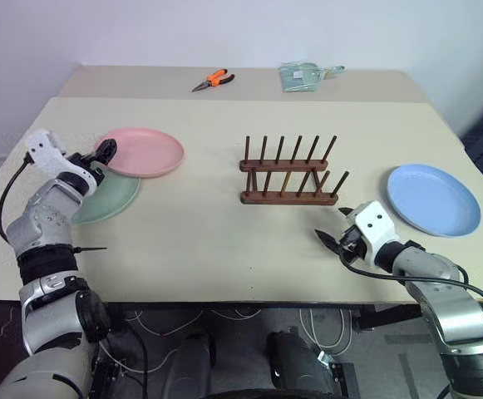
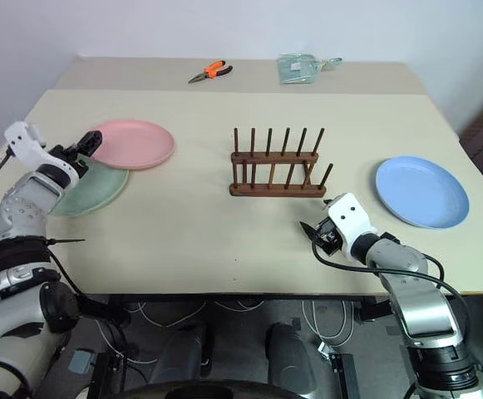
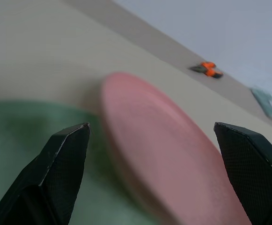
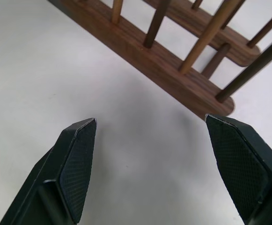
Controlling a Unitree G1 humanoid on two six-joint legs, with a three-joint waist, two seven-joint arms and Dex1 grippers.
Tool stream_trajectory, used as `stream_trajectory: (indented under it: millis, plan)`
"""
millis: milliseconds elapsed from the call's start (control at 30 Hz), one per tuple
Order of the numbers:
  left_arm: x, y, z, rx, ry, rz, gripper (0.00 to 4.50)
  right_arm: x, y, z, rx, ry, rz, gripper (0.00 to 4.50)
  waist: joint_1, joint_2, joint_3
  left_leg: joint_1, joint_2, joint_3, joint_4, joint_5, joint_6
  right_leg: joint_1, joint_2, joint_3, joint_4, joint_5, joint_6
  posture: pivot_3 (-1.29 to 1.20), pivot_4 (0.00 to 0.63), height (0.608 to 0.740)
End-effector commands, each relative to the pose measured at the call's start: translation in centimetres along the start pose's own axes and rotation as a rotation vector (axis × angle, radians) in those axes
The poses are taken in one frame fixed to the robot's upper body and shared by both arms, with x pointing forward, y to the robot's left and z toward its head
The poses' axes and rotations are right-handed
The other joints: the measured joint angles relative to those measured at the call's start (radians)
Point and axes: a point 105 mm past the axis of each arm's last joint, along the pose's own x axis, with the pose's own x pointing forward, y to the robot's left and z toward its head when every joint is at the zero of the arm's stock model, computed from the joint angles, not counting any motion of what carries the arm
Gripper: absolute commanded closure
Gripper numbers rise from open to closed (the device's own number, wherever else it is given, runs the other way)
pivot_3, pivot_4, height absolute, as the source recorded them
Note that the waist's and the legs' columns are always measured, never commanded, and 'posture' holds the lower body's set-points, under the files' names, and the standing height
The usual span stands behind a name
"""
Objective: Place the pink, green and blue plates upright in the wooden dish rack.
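A: While no plate stood between the pegs, found the wooden dish rack [image 1: 289, 173] bare at table centre. Counted nothing done, all three left.

B: Saw the pink plate [image 1: 141, 151] far left, overlapping the green plate [image 1: 108, 198]; the blue plate [image 1: 433, 199] flat at right.

A: Noted left gripper [image 3: 154, 154] spread wide, empty, aimed at the pink rim; right gripper [image 4: 150, 164] likewise released, just near of the rack.

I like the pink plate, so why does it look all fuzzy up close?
In the left wrist view the pink plate and green plate are smeared and soft, while the pincer fingers look sharp; in the left eye view both plates are crisp, with soft, faint shadows.
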Motion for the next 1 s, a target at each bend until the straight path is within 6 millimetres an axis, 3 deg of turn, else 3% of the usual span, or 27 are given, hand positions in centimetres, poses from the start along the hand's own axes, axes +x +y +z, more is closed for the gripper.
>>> stream_trajectory:
  millis: [33,233,367,567,600,667,767,833,967,1000]
  plan:
    - [-0.3,-0.5,1.1,-0.071,-0.033,-0.006,0.15,0.1,-0.5,0.7,-0.044,-0.024,-0.008,0.74,-0.001,0.0,0.0,0.0,0.0,0.0,0.0,0.0,0.0,0.0,0.0,0.0,0.0,0.0,0.0,0.0,0.15,0.732]
    - [1.3,-2.2,-1.4,-0.135,0.098,-0.045,0.15,0.5,-0.8,1.3,-0.072,-0.046,-0.026,0.74,-0.001,-0.001,0.0,0.0,0.0,0.0,0.0,0.0,0.0,0.0,0.0,0.0,0.0,0.0,0.0,0.0,0.15,0.732]
    - [1.9,-2.2,-1.1,-0.188,0.085,-0.022,1.42,0.3,-1.4,1.7,-0.078,-0.063,-0.057,0.68,-0.003,-0.001,0.0,0.0,0.0,0.0,0.0,0.0,0.0,0.0,0.0,0.0,0.0,0.0,0.0,0.0,0.15,0.732]
    - [1.8,-3.5,1.1,-0.249,-0.002,-0.105,4.47,-0.7,-2.0,1.9,-0.089,-0.064,-0.089,0.68,-0.005,-0.001,0.0,0.0,0.0,0.0,-0.001,0.0,0.0,-0.001,0.0,0.0,0.0,0.0,0.0,0.0,0.15,0.732]
    - [1.7,-3.9,1.5,-0.243,-0.018,-0.131,4.47,-0.9,-2.2,2.0,-0.093,-0.064,-0.096,0.68,-0.005,-0.001,0.0,0.0,0.0,0.0,-0.001,0.0,0.0,-0.001,0.0,0.0,0.0,0.0,0.0,0.0,0.15,0.732]
    - [1.5,-5.1,2.2,-0.215,-0.041,-0.185,4.5,-1.3,-2.8,2.6,-0.084,-0.08,-0.115,0.18,-0.004,-0.001,0.001,0.0,0.0,0.0,-0.001,0.0,0.0,-0.001,0.0,0.0,0.0,0.0,0.0,0.0,0.15,0.732]
    - [1.2,-8.8,3.2,-0.149,-0.064,-0.312,4.5,-1.8,-3.9,4.5,-0.168,-0.116,-0.156,0.01,-0.002,-0.002,0.001,-0.001,0.0,0.0,-0.001,0.0,0.0,-0.001,0.0,0.0,-0.001,0.0,0.0,0.0,0.15,0.732]
    - [1.0,-12.5,3.1,-0.102,-0.06,-0.419,4.5,-1.8,-3.9,6.8,-0.299,-0.161,-0.156,0.01,0.001,-0.002,0.001,-0.001,0.0,0.0,0.0,0.0,-0.001,-0.001,0.0,0.0,-0.001,0.0,0.0,0.0,0.15,0.732]
    - [0.1,-20.9,1.4,0.033,-0.017,-0.638,4.5,-0.9,-2.3,12.1,-0.544,-0.312,-0.114,0.01,-0.001,-0.002,0.001,-0.001,-0.001,0.0,0.0,0.0,-0.001,0.0,-0.001,0.0,-0.002,0.0,0.0,0.0,0.15,0.732]
    - [-0.2,-22.2,1.0,0.055,-0.008,-0.674,4.5,-0.7,-1.9,12.8,-0.589,-0.333,-0.108,0.01,-0.001,-0.002,0.001,-0.001,-0.001,0.0,0.0,0.0,-0.001,0.0,0.0,0.0,-0.002,0.0,0.0,0.0,0.15,0.732]
